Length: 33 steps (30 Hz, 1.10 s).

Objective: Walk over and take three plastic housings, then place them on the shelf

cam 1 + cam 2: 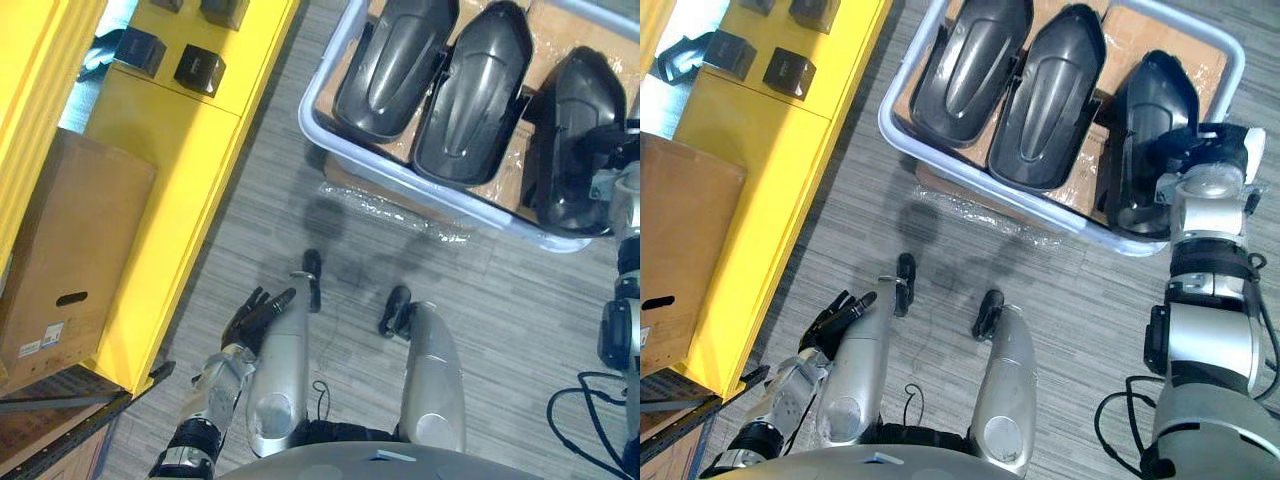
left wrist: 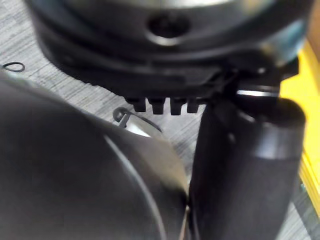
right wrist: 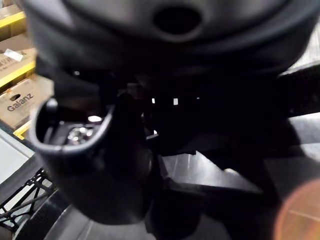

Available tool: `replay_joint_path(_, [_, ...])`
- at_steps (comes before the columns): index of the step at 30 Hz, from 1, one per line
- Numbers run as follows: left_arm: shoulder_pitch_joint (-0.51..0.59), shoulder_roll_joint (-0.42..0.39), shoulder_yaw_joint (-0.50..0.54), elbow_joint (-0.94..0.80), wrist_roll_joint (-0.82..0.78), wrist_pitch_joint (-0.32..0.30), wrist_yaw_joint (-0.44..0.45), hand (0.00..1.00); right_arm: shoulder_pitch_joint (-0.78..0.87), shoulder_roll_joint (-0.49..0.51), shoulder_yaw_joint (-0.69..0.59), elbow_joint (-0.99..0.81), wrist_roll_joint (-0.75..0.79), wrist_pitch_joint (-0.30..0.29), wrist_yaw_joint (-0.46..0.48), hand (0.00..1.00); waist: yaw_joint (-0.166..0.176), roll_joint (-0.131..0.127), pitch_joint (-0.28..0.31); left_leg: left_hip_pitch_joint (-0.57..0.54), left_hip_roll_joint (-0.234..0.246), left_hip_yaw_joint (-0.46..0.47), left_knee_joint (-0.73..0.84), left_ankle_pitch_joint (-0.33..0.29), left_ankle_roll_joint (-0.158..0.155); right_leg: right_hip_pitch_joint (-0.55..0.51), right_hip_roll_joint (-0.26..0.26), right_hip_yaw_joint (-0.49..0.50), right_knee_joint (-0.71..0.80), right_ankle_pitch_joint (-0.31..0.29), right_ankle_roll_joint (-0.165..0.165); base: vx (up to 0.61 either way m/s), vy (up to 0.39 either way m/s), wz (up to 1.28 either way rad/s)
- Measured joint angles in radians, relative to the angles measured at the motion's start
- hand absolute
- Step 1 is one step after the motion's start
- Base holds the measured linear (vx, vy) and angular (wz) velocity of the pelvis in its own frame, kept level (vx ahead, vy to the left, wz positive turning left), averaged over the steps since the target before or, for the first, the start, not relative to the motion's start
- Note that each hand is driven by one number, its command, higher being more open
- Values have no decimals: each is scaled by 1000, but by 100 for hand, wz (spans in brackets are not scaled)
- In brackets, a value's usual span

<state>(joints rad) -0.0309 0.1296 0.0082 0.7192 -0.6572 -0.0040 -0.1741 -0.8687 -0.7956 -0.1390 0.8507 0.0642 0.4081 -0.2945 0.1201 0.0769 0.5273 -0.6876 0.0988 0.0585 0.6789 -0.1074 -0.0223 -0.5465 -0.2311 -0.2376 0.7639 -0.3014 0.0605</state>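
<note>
Three black plastic housings lie side by side in a pale bin (image 1: 400, 172) lined with cardboard: the left one (image 1: 395, 65), the middle one (image 1: 475, 95) and the right one (image 1: 1145, 140). My right hand (image 1: 1212, 138) is at the right housing's outer rim, and its dark bulk blends with the housing. In the right wrist view its thumb (image 3: 95, 165) stands before dark plastic, with the fingers hidden. My left hand (image 1: 255, 312) hangs low by my side over the grey floor, fingers straight and holding nothing.
A yellow shelf unit (image 1: 180, 180) runs along the left, with small black boxes (image 1: 200, 68) on its lower level. A brown cardboard box (image 1: 70, 250) sits on its lower level. Crumpled clear plastic film (image 1: 390, 210) lies on the floor before the bin.
</note>
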Motion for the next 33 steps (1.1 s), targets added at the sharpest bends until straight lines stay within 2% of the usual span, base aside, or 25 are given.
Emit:
replay_joint_path(8, [41, -14, -1, -4, 3, -21, -4, 100, 94, 64, -130, -7, 2, -3, -92, 0, 10, -15, -4, 153, -14, 27, -94, 6, 1, 148, -12, -14, -82, 4, 8, 60, -28, 4])
replay_joint_path(11, [64, -16, -4, -5, 45, -60, -7, 100, 172, 66, -207, -102, -1, -24, -203, 0, 3, -18, -4, 221, -29, 33, -156, 19, 0, 215, -22, -27, -130, 10, 17, 104, -29, 13])
replay_joint_path(12, [82, -17, -13, -5, 49, -87, -7, 100, 211, 66, -235, -157, -8, -61, -267, 0, -15, -20, -4, 264, -42, 33, -191, 28, 1, 258, -29, -37, -157, 12, 21, 112, -23, 15])
replay_joint_path(14, [101, -13, -29, -8, 49, -107, -2, 100, 257, 66, -250, -234, -29, -108, -327, 0, -31, -24, -4, 325, -50, 34, -235, 35, -1, 319, -27, -45, -204, 20, 32, 115, -14, 8])
replay_joint_path(18, [166, 4, -36, -96, 75, -111, 4, 100, 341, 69, -273, -321, -110, -198, -390, 0, -67, -48, -18, 435, -54, 29, -328, 60, -6, 448, -3, -71, -335, 61, 38, 130, -11, 3])
replay_joint_path(20, [215, 12, -34, -167, 80, -104, 8, 100, 402, 108, -326, -348, -140, -238, -411, 0, -77, -73, -65, 476, -53, 26, -380, 70, -9, 505, 15, -85, -422, 93, 42, 147, -14, 2])
replay_joint_path(23, [267, 7, -38, -287, 79, -98, 6, 100, 478, 174, -370, -368, -181, -251, -432, 0, -84, -93, -137, 528, -53, 28, -429, 72, -11, 582, 37, -91, -533, 141, 52, 145, -1, -3])
replay_joint_path(25, [277, 5, -38, -346, 79, -96, 1, 100, 507, 194, -375, -398, -193, -259, -432, 0, -90, -94, -161, 538, -53, 29, -444, 72, -11, 601, 43, -92, -570, 159, 55, 76, 19, -3])
replay_joint_path(29, [262, 1, -25, -580, 78, -69, 2, 100, 581, 263, -381, -539, -281, -302, -431, 0, -101, -90, -208, 564, -57, 35, -468, 71, -11, 640, 50, -92, -637, 195, 67, 29, 19, -5])
replay_joint_path(31, [224, -8, -25, -700, 71, -38, -2, 100, 616, 285, -381, -611, -347, -342, -427, 0, -105, -80, -243, 577, -57, 37, -479, 71, -11, 656, 53, -91, -659, 214, 78, 6, 8, -2])
replay_joint_path(33, [192, -10, -34, -749, 69, -27, -9, 100, 621, 299, -370, -646, -403, -388, -424, 0, -114, -77, -260, 597, -57, 44, -489, 71, -11, 670, 53, -86, -664, 222, 79, -21, 20, -8])
